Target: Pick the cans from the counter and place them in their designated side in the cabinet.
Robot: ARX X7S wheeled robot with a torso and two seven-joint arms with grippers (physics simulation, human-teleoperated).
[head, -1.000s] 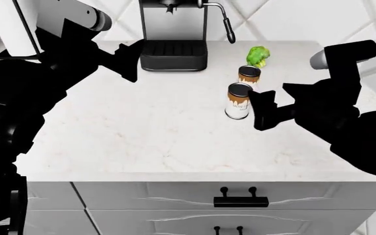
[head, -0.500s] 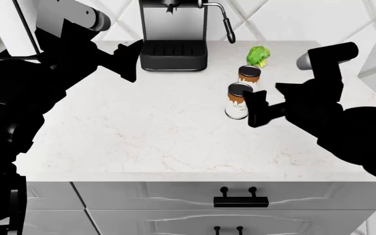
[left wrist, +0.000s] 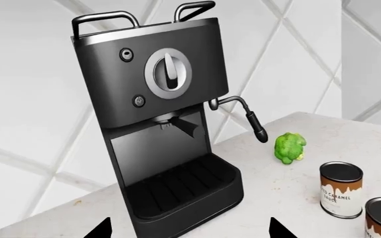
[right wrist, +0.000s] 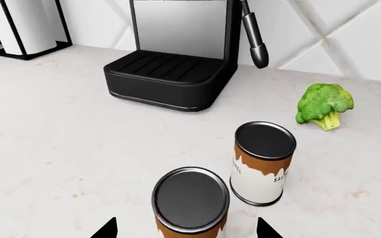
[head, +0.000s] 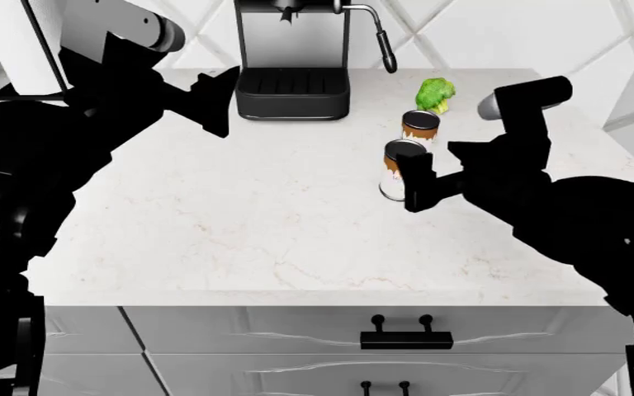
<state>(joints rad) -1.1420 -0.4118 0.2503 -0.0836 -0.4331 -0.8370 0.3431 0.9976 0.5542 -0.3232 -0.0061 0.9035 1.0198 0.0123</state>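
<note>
Right gripper (right wrist: 185,229) spread open astride nearer white, brown-banded can (right wrist: 190,201) — none lifted yet; twin can (right wrist: 263,162) waits toward black espresso machine (right wrist: 177,54). Left gripper (left wrist: 187,229) open, idle.

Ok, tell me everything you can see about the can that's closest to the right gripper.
The nearer white can with the brown dripping band stands upright on the white marble-look counter, dark flat lid on top. It sits between the right gripper fingertips, contact unclear. The second can stands just behind it, apart.

Right claw (right wrist: 184,229) spread wide, left claw (left wrist: 187,230) spread, both arms extended
</note>
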